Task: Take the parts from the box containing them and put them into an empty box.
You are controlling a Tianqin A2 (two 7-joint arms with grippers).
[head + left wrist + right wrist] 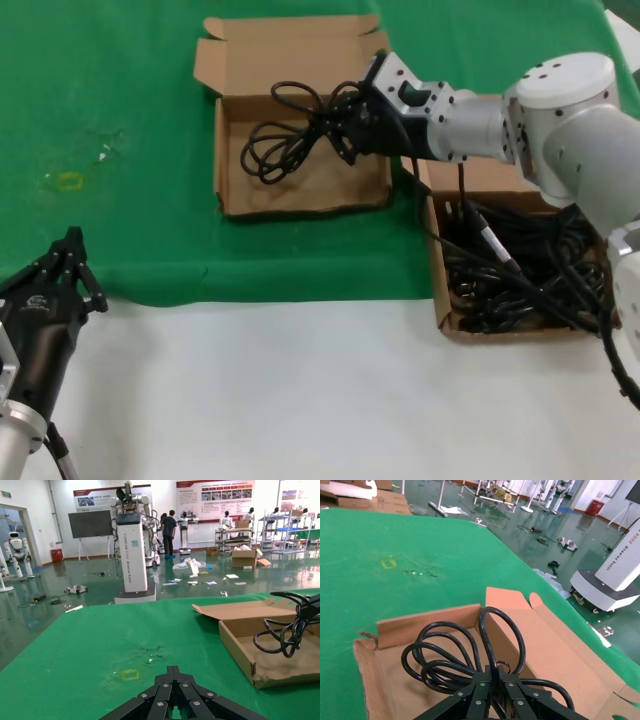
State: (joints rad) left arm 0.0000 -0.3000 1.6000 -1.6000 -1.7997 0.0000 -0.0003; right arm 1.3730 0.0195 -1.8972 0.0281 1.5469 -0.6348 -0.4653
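Note:
My right gripper (337, 125) is shut on a looped black power cord (281, 142) and holds it over the right part of the empty box (232, 190), the cardboard tray at the back centre. The loops hang low inside that box; I cannot tell if they touch its floor. In the right wrist view the gripper (495, 672) clamps the cord (442, 655) above the box floor (547, 640). The box containing the parts (436, 262) stands at the right, with several tangled cords (530, 270) in it. My left gripper (72, 242) is shut and empty at the front left.
A green cloth (120, 80) covers the back of the table, with a small yellow mark (68, 181) on it; the front is white (300, 400). The left wrist view shows my left gripper (173, 670), the empty box (240, 652) and the hanging cord (280, 637).

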